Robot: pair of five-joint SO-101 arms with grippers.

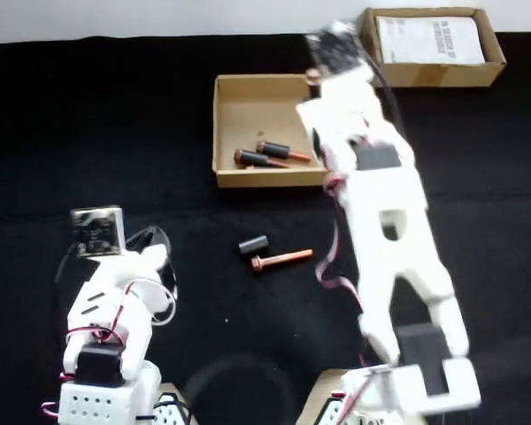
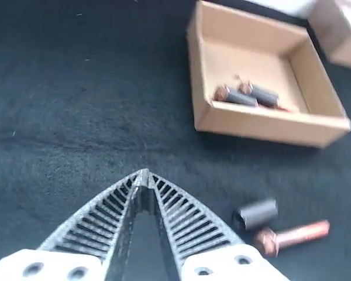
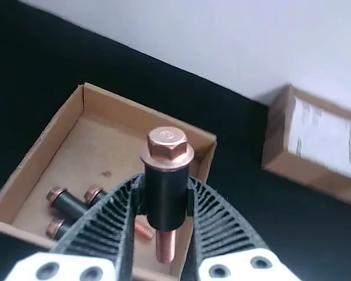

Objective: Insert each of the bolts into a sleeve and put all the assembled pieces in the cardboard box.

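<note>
My right gripper (image 3: 164,186) is shut on an assembled piece (image 3: 165,199), a copper bolt standing head up in a black sleeve. It hangs over the far right corner of the open cardboard box (image 1: 233,106), where the piece's head (image 1: 313,78) shows beside the arm. Three assembled pieces (image 1: 267,155) lie inside the box near its front wall. On the black table in front of the box lie a loose black sleeve (image 1: 254,244) and a loose copper bolt (image 1: 281,259). My left gripper (image 2: 144,177) is shut and holds nothing, low over the cloth, short of the sleeve (image 2: 256,213) and bolt (image 2: 292,236).
A second cardboard box (image 1: 434,44) with a printed sheet in it stands at the back right, close behind the right arm. The left arm (image 1: 115,292) sits folded at the front left. Both arm bases stand along the front edge.
</note>
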